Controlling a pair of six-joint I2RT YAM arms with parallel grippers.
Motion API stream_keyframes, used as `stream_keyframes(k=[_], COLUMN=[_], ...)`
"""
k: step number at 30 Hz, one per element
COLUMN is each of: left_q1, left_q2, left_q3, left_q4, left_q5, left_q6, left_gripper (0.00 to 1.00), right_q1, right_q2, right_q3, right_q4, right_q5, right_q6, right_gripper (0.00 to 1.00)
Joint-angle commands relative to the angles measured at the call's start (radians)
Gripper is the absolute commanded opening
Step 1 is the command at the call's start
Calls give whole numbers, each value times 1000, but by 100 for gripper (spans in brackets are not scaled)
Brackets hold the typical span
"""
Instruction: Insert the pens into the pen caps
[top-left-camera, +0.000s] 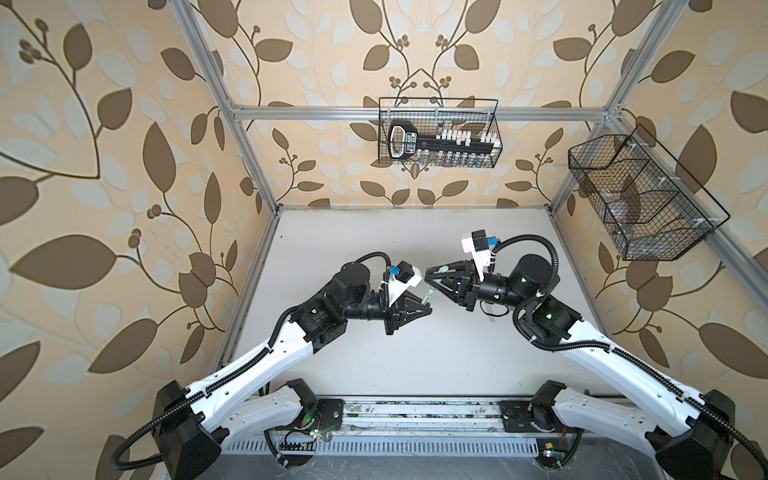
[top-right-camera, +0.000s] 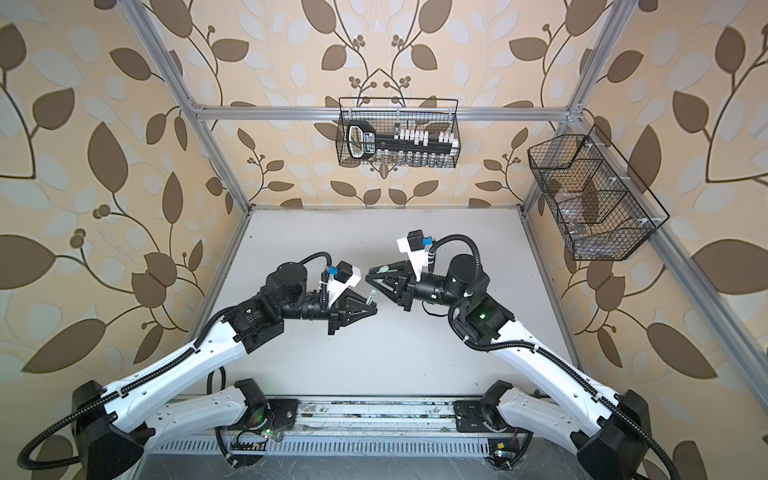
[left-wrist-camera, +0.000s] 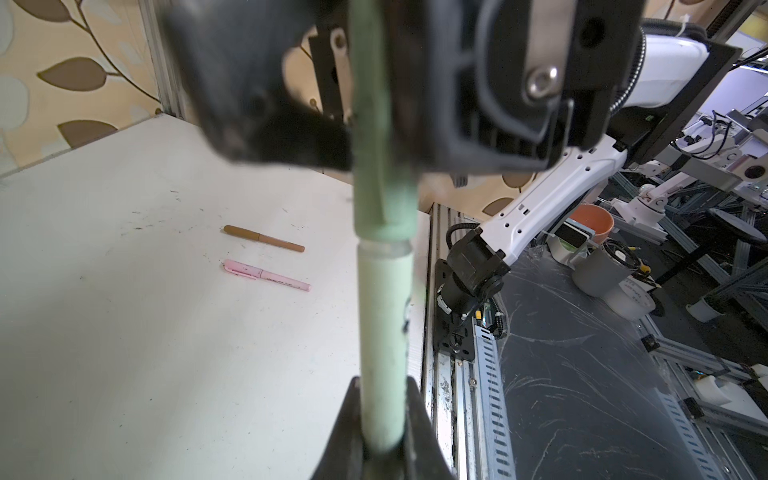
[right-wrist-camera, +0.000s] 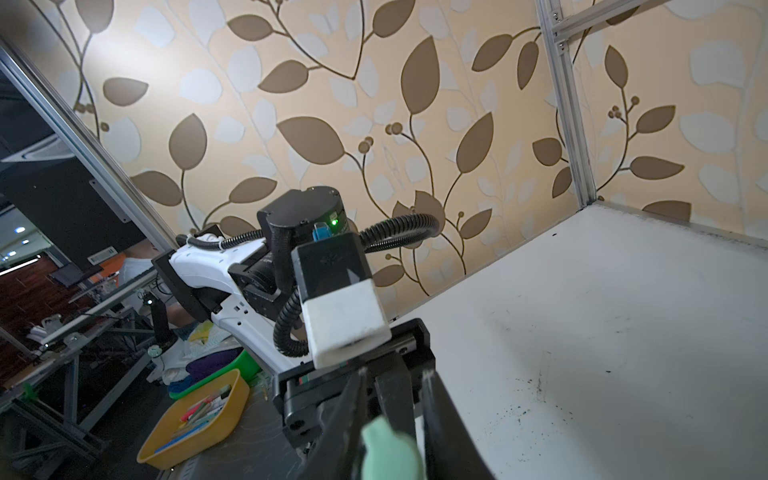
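Left wrist view: the left end effector (left-wrist-camera: 383, 390), at the bottom of the frame, clamps the green pen (left-wrist-camera: 384, 324) by its barrel; the green cap (left-wrist-camera: 376, 174), upper centre, sits over the pen's tip, a clear ring showing between them; the right end effector (top-left-camera: 433, 272), mid-frame in a top view, grips that cap; left of the green pen, a brown pen (left-wrist-camera: 264, 238) and pink pen (left-wrist-camera: 266, 275) lie capped, side by side and apart, on the desk (left-wrist-camera: 124, 353).
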Motion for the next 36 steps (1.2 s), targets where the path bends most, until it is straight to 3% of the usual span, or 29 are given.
stream_keyframes(k=[1,4,6,9,16,20,31,32,34,35,36], left_q1=[6,6,6,6,6,6,6,6,6,6,7], left_q2=[-20,-9,0,9,20,13,25,23,20,19,16], left_q3=[57,70,74,72,50,46,76,79,83,86,88], left_q4=[23,24,23,23,33,38,20,15,3,-7,-19], left_q5=[-30,-32,-29,-23,-15,-20,-33,-39,-47,-52,-63], left_q6=[35,35,35,32,20,17,10,7,-2,-5,-11], left_gripper=[0,0,0,0,0,0,0,4,20,32,51], right_q1=[26,49,53,53,35,28,27,23,14,6,-6], right_q2=[-14,-15,-15,-26,-35,-23,4,3,-6,-11,-15], right_q3=[11,10,9,9,10,14,27,27,25,26,25], right_q4=[-23,-39,-35,-28,-28,-28,-42,-46,-53,-64,-75], right_q5=[44,79,85,91,84,66,43,43,50,64,72], right_q6=[-43,-66,-67,-68,-68,-59,-55,-56,-55,-50,-46], right_gripper=[20,23,35,45,46,41,3,0,0,0,0])
